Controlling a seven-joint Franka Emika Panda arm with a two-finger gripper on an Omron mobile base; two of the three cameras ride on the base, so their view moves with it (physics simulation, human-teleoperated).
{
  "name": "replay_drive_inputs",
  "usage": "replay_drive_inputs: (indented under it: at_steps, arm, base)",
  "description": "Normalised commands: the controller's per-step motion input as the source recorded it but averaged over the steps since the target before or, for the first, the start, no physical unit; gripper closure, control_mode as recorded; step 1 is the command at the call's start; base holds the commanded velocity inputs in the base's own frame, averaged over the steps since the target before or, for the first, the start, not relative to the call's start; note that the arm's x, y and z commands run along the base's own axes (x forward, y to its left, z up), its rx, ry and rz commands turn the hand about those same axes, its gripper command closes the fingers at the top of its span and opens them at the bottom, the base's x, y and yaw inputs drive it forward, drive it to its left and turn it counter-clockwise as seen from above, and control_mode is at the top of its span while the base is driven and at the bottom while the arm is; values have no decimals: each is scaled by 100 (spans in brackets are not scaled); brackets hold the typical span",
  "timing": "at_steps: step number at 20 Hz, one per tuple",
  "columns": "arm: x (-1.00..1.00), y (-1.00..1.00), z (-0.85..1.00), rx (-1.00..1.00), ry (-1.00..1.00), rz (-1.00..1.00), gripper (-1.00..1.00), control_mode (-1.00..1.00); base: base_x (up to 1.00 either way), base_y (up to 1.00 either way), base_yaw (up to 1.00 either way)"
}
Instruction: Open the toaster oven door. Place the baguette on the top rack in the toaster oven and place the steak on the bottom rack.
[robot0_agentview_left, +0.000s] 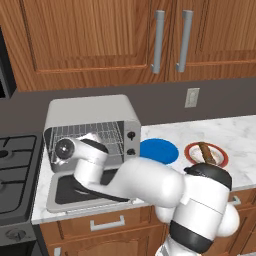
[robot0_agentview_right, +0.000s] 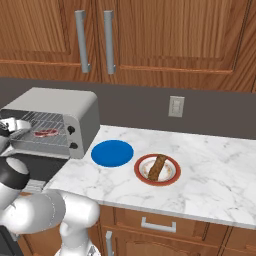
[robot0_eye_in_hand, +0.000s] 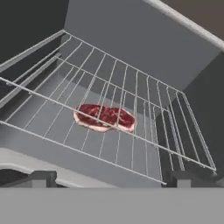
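Your end effector (robot0_eye_in_hand: 109, 177) sits at the oven (robot0_agentview_left: 90, 112) mouth at the left of the left base frame, its tips wide apart at the bottom corners of the hand frame and nothing between them; the steak (robot0_eye_in_hand: 104, 117) lies flat on the bottom rack (robot0_eye_in_hand: 57, 127) in the centre of that frame, clear of the tips; the door (robot0_agentview_left: 82, 192) hangs open below the cavity, flat out over the worktop (robot0_agentview_right: 210, 165) edge.

So the steak looks placed, and the baguette (robot0_agentview_right: 158, 166) is the part left; it rests on the red-rimmed plate (robot0_agentview_right: 172, 175) at centre right of the right base frame, well apart from the oven; the blue plate (robot0_agentview_right: 112, 153) just beside the oven holds nothing.

Watch the way out first: the top rack (robot0_eye_in_hand: 131, 83) runs above and in front of the steak in the hand frame, and the arm reaches over the lowered door, so a steep lift could catch the wires or drag a rack forward; I'd judge a straight pull back is the safer line.

Then the baguette: it is long and lies at an angle on its plate; grip it off-centre and it may swing and clip the oven frame going in; the top slot looks shallow, so a tilted entry could knock the rack or drop crumbs and bread onto the steak below.
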Motion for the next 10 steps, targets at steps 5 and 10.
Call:
replay_drive_inputs:
  at_steps: [5,10]
  arm:
    - [27,-5,-4,0,27,15,-100,-100]
    - [20,5,-5,0,14,11,-100,-100]
  base:
    - [0,0,0]
    - [0,0,0]
